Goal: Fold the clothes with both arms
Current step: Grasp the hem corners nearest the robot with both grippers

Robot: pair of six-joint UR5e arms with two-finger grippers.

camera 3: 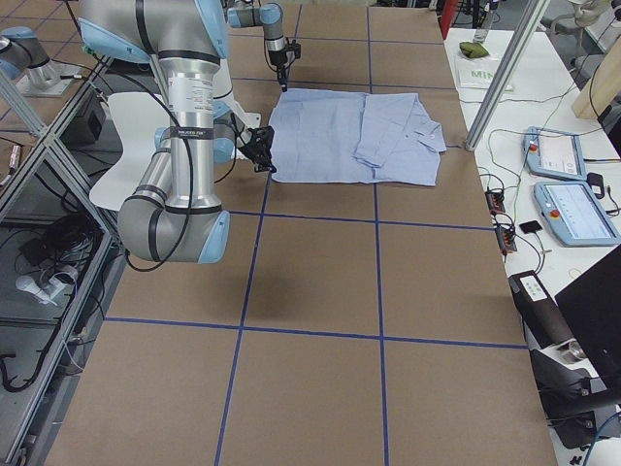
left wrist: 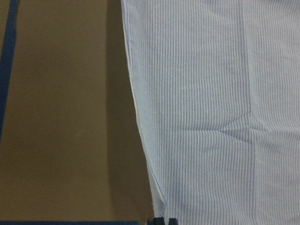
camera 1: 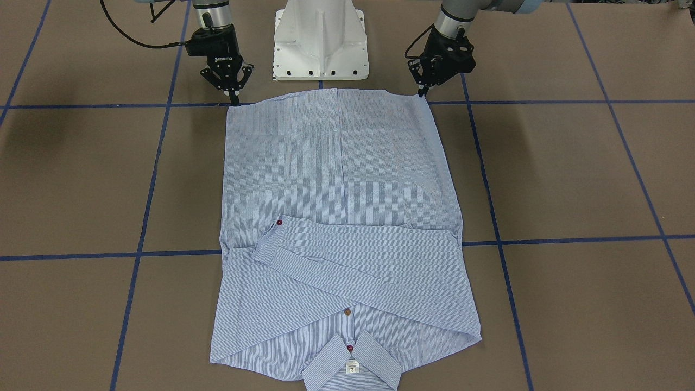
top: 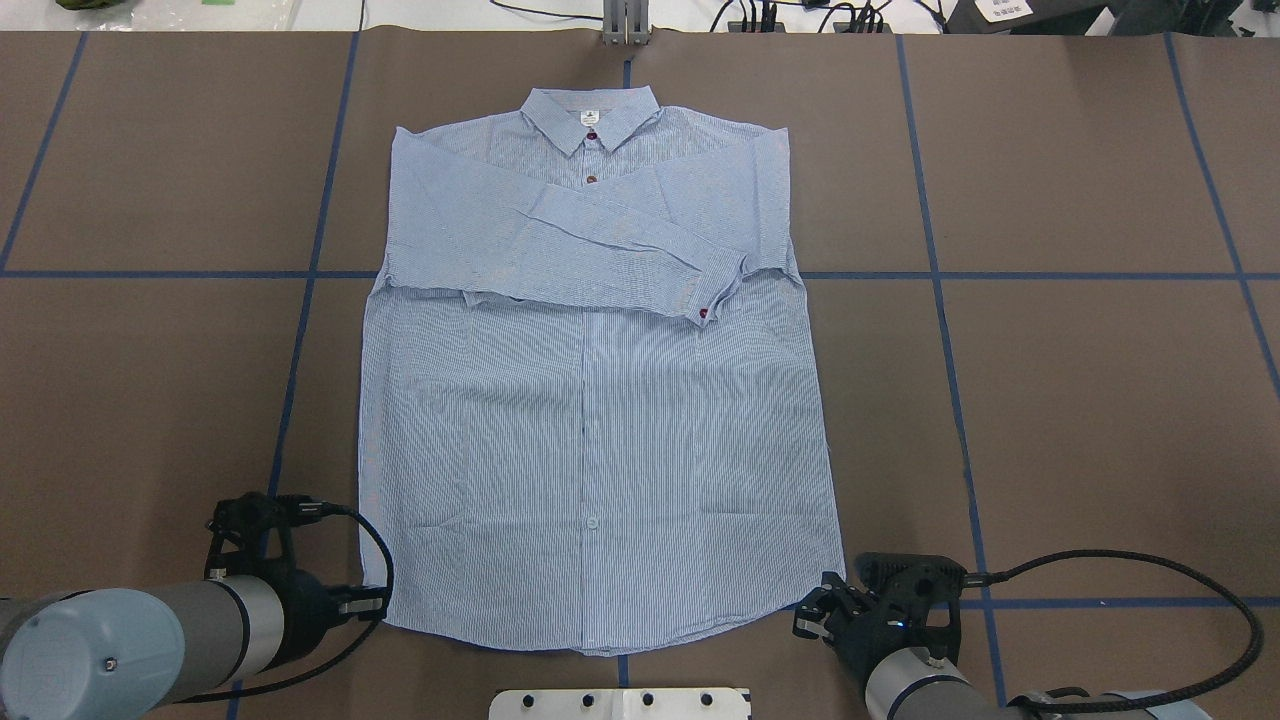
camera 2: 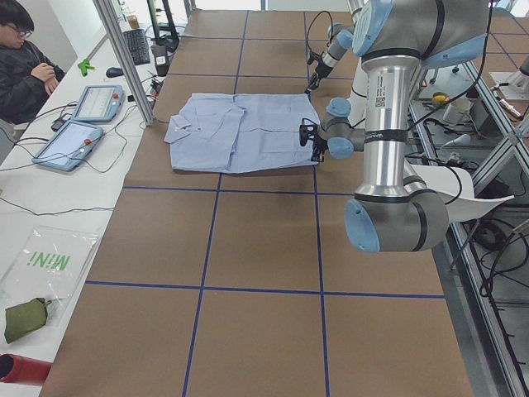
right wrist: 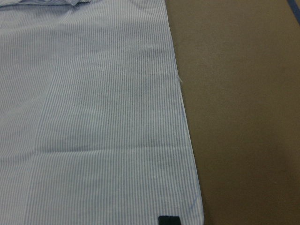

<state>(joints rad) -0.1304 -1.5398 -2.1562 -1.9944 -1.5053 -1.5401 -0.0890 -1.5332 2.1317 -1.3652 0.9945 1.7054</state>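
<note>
Shirt [top: 600,400] flat on table [top: 1050,400], front up, collar [top: 592,108] far from robot, sleeves [top: 620,245] crossed over chest. Left gripper [camera 1: 422,93] and right gripper [camera 1: 234,99] each pinched together on near hem corner. Bite looks shallow: corner may slip on lift. Uneven lift would skew fold and drag sleeves loose.

The shirt [top: 590,400] is thin, matt woven cloth, faintly creased. The tabletop [top: 1080,400] looks like matt brown paper under blue tape lines [top: 1000,275]. The left arm [camera 2: 387,116] is satin metal tubing with smooth plastic caps.
</note>
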